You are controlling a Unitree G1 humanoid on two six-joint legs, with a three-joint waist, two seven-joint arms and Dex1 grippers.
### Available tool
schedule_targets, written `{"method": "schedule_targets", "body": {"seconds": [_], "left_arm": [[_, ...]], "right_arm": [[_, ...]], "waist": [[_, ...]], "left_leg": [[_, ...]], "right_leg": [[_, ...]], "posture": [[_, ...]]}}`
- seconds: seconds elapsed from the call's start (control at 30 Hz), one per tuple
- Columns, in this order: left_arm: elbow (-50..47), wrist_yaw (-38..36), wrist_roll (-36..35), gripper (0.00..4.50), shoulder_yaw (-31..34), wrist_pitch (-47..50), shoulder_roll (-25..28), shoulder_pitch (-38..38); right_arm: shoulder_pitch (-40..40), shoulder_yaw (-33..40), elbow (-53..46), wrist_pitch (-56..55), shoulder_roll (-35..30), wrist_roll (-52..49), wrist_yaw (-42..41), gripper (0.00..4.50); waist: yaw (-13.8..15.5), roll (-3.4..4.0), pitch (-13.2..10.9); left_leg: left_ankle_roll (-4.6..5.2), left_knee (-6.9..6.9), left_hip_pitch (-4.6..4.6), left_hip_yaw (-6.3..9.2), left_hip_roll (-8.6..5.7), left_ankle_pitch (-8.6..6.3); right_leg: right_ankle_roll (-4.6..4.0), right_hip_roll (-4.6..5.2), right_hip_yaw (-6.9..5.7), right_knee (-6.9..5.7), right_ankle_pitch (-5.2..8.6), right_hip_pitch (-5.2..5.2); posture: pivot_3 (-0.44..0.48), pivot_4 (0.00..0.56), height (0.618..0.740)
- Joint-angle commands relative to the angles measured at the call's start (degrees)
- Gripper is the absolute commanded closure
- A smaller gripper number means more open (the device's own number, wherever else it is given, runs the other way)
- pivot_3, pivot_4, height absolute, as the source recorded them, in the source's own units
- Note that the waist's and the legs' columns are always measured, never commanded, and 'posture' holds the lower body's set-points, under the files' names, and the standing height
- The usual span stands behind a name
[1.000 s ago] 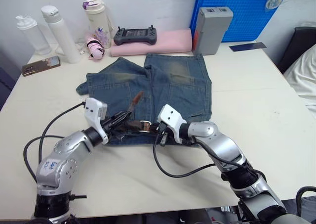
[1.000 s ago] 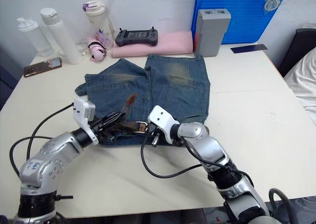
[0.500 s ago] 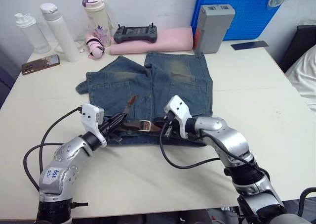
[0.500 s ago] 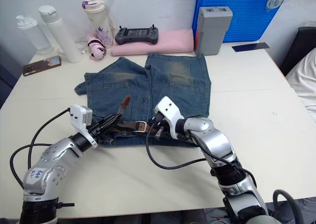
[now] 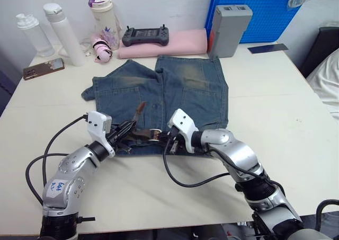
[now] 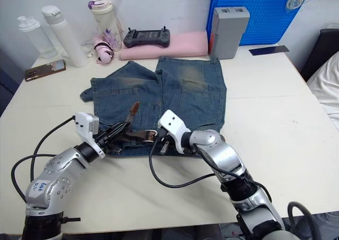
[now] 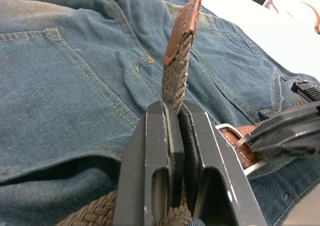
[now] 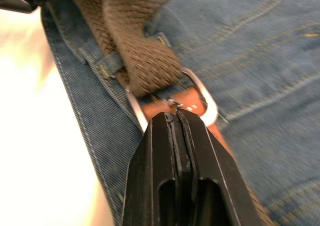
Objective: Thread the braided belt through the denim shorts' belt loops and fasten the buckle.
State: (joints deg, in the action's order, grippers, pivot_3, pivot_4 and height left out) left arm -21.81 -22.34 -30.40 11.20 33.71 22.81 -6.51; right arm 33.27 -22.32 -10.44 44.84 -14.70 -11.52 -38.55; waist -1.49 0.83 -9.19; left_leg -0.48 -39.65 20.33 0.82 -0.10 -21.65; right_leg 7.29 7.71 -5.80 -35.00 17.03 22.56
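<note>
White tabletop under me: my left gripper (image 7: 175, 136) pinches the braided belt (image 7: 176, 74) just below its leather tip, while my right gripper (image 8: 175, 123), pressed together, noses against the buckle (image 8: 172, 99) at the near waistband of the denim shorts (image 5: 175, 91). Fastening is in hand, I judge; next the pin must seat in the weave, though my grippers crowd it.

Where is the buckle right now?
The buckle lies on the near waistband of the denim shorts, near its middle, between the left gripper and right gripper, right at the right one's tips.
</note>
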Motion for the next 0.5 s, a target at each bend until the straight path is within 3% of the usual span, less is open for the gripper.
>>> {"method": "schedule_targets", "body": {"seconds": [0.03,0.3,0.5], "left_arm": [[-2.32,0.13,-0.18,4.5,0.07,-0.62,-0.01,-0.31],[-2.58,0.36,-0.26,4.5,-0.44,-0.5,-0.03,-0.44],[-2.65,0.28,-0.2,4.5,-0.24,-0.32,0.45,-0.12]], "right_arm": [[2.32,-1.23,0.91,-1.74,1.61,0.72,0.06,4.38],[4.19,-3.63,1.19,-2.19,1.93,1.8,-1.46,4.38],[5.79,2.1,-0.98,-0.52,0.37,-1.21,-2.57,4.38]], "waist": [[-0.04,0.0,0.0],[-0.09,0.02,-0.01],[0.01,0.01,-0.04]], "left_leg": [[0.0,0.0,0.0,0.0,0.0,0.0],[0.0,0.02,0.0,0.01,0.0,0.0],[0.0,0.02,0.0,0.02,0.0,0.0]], "right_leg": [[0.0,0.0,0.0,0.0,0.0,0.0],[0.0,0.0,-0.01,0.01,0.0,0.0],[0.0,0.01,-0.01,0.02,0.0,0.0]], "posture": [[0.0,0.15,0.739],[0.0,0.15,0.739],[0.0,0.15,0.739]]}}
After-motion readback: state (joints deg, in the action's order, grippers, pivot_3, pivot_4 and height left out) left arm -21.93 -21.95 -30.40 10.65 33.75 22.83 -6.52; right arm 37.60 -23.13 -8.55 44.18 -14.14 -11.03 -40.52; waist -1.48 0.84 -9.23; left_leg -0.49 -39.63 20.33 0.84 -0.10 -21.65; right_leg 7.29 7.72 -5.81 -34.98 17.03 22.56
